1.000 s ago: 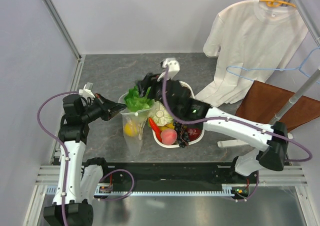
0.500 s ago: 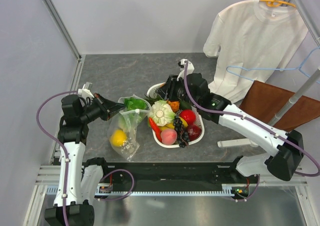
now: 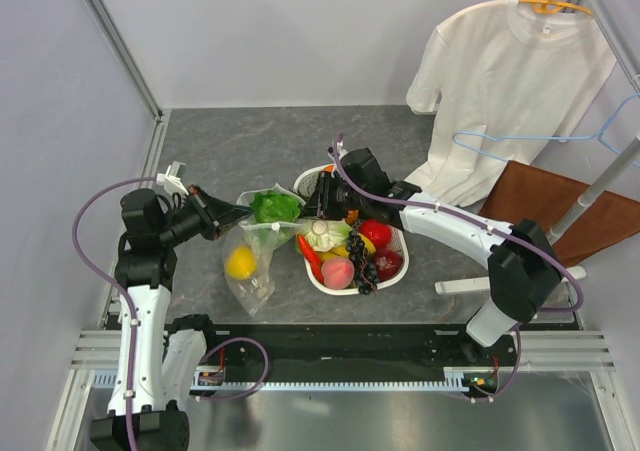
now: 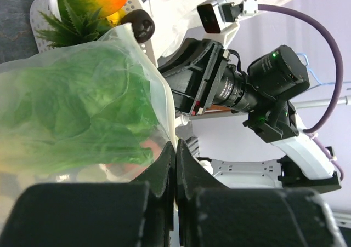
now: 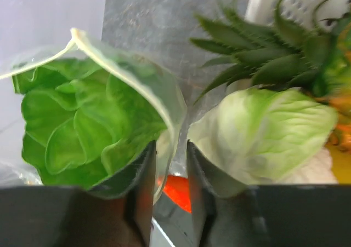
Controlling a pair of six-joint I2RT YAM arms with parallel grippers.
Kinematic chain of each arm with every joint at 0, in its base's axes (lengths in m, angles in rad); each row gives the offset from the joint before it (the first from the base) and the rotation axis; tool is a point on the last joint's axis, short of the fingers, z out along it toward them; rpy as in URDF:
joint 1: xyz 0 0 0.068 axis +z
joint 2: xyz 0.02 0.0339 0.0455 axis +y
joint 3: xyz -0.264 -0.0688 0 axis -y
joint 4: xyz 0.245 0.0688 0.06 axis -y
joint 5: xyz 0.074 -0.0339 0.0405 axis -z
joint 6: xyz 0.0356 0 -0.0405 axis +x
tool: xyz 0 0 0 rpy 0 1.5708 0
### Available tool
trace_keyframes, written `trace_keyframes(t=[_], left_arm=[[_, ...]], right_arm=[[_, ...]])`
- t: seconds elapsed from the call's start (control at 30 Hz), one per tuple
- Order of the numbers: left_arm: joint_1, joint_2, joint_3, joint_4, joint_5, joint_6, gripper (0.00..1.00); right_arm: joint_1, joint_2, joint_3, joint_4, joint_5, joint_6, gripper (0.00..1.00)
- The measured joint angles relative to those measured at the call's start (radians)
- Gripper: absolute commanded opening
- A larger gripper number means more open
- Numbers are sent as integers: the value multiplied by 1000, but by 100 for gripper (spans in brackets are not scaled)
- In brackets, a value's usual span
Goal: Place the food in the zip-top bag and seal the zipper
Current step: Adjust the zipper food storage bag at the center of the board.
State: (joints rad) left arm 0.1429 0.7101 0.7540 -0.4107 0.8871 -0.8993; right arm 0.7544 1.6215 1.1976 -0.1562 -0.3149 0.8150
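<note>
Plastic of the zip-top bag [image 3: 252,276] is sagging onto the table [image 3: 200,151] nearest the arm bases, below the left claw [image 3: 233,212], with a yellow round fruit [image 3: 240,262] lying inside it. Just right of that, on the near side of the right claw [image 3: 312,203], the white basket [image 3: 392,271] is holding a pink peach [image 3: 337,272] and a red fruit [image 3: 375,233].

The left claw is pinching the bag's mouth edge. In its wrist view its fingers [image 4: 159,176] are pressing flat together on the film, with no gap showing. Directly beyond its tips the green lettuce [image 4: 77,104] is sitting inside the bag's top.

The right claw is reaching from the basket side to the opposite rim of the mouth. Its fingers [image 5: 143,176] are standing only narrowly apart, and the whitish zipper [image 5: 125,72] edge is running down into the slot between them. Whether they are touching the film cannot be told. The green lettuce is lying left of this claw, a pale cabbage [image 5: 263,132] right of it, and a pineapple crown [image 5: 258,50] beyond that. Far behind both claws a white T-shirt [image 3: 500,81] is hanging.
</note>
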Motion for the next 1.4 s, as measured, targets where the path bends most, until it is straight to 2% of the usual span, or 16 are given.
trace_keyframes(t=[0.03,0.1,0.13,0.27,0.4,0.53,0.63,0.87,0.97,1.07,1.2,1.33,1.4], left_arm=[[0,-3,3,2,6,5,2],[0,-10,12,4,10,15,2],[0,-12,16,6,11,18,2],[0,-17,34,6,11,42,2],[0,9,90,-73,-49,129,2],[1,50,194,-148,-157,262,2],[2,21,259,-180,-187,360,2],[2,-136,337,-214,-169,607,2],[2,-155,299,-216,-166,698,2],[0,-73,264,-322,-208,789,2],[0,88,306,-419,-230,869,2],[0,35,354,-443,-233,970,2],[0,-10,364,-450,-235,1033,12]], right_arm=[[0,0,0,-1,-14,6,15],[1,0,4,2,-35,16,3],[1,0,4,4,-45,22,0],[0,0,6,5,-58,29,0],[-9,0,53,-11,-75,14,0],[-16,8,220,-23,-90,-24,0],[-10,0,303,0,-100,-47,0],[19,-12,327,-6,-99,-128,0],[27,-3,330,-6,-80,-183,0],[34,13,301,-9,-70,-232,0],[34,66,298,-13,-55,-253,0],[39,68,315,-24,-41,-294,0],[51,63,325,-18,-26,-317,0]])
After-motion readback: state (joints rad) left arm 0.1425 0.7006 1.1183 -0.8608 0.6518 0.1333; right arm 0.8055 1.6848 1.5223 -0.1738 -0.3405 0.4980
